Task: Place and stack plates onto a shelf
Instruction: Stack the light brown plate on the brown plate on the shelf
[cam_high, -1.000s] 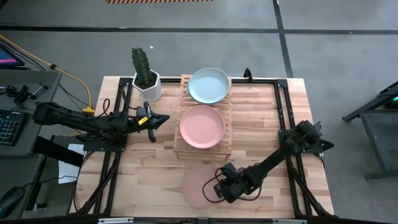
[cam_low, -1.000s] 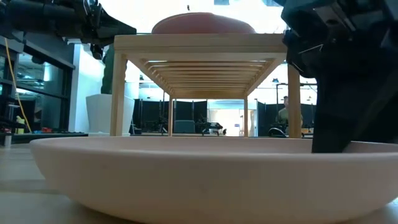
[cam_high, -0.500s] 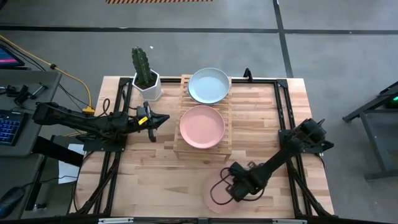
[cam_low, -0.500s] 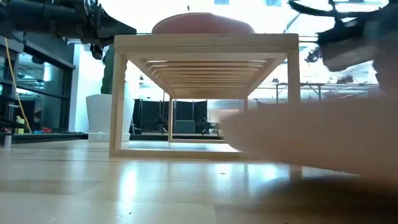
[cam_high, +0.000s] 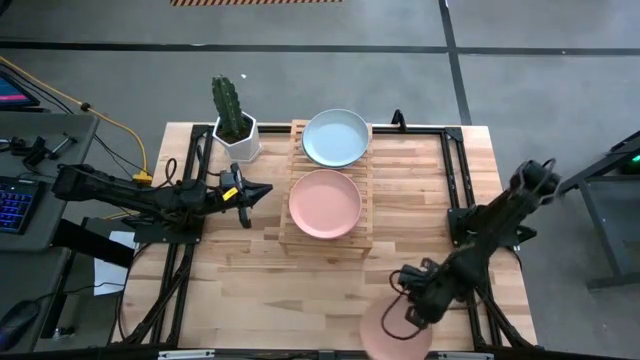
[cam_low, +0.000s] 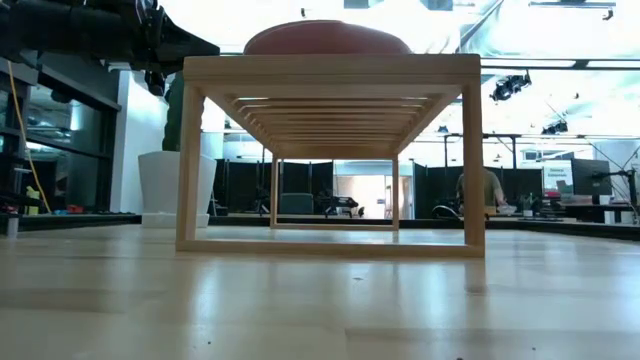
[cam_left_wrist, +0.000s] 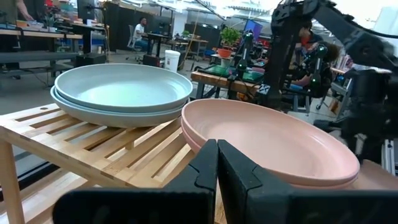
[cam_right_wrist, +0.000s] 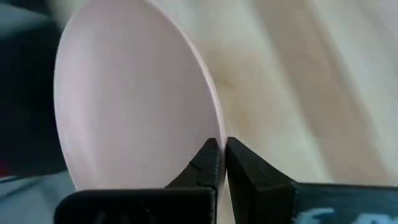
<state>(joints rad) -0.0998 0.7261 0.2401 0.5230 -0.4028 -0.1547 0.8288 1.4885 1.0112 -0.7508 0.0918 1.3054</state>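
Leftmost, the left gripper hovers just beside the shelf's left edge, fingers pressed together on nothing, next to the cactus pot. On the shelf, a light blue plate fills the far half with a second plate under it, and a pink plate sits on the near half, also atop another. Right of and nearer than the shelf, at the table's front edge, the right gripper pinches the rim of a loose pink plate, jaws nearly closed on it.
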